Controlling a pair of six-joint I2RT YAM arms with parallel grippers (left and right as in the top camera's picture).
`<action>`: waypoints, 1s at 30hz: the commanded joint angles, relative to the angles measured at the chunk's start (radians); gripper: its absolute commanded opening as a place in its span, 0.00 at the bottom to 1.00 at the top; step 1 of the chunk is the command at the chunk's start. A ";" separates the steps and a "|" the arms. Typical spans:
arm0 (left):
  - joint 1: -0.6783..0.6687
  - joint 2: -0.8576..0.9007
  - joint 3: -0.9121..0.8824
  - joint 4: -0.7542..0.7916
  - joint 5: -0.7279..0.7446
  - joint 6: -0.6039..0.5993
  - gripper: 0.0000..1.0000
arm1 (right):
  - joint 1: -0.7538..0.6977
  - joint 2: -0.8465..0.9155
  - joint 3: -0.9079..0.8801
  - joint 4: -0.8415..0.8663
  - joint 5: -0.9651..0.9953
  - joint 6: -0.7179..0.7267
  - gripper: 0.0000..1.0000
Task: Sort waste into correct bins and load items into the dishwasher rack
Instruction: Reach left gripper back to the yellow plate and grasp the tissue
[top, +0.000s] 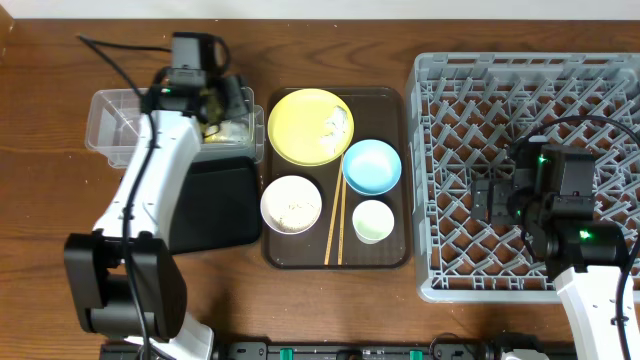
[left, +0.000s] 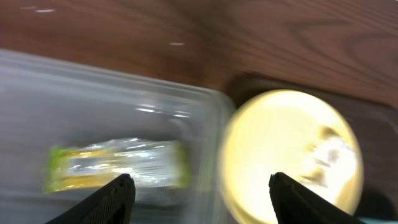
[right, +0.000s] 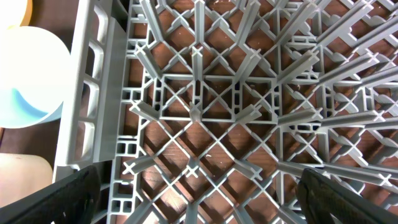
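The green-yellow wrapper (left: 118, 165) lies inside the clear tub (top: 115, 125), also seen in the left wrist view (left: 74, 93). My left gripper (top: 232, 100) is open and empty above the tub's right end, its fingers (left: 202, 186) spread between the wrapper and the yellow plate (top: 305, 125); this view is blurred. A white tissue (top: 338, 125) lies on the plate. The blue bowl (top: 371, 165), white bowl (top: 291, 203) with rice grains, white cup (top: 372, 220) and chopsticks (top: 335, 215) sit on the brown tray. My right gripper (top: 483, 200) is open and empty over the grey rack (top: 430, 285), its fingers (right: 199, 186) above the lattice.
The black tray (top: 215, 205) lies in front of the clear tub, partly under my left arm. The brown serving tray (top: 400, 255) stands between the bins and the rack. The rack wall (right: 93, 93) separates my right gripper from the blue bowl (right: 25, 74).
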 joint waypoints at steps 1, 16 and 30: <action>-0.080 0.002 -0.006 0.026 0.042 -0.009 0.72 | -0.009 -0.002 0.023 -0.001 -0.008 0.014 0.99; -0.297 0.208 -0.006 0.195 0.042 0.055 0.77 | -0.009 -0.002 0.023 -0.002 -0.008 0.015 0.99; -0.330 0.394 -0.006 0.242 0.042 0.055 0.46 | -0.009 -0.002 0.023 -0.002 -0.008 0.015 0.99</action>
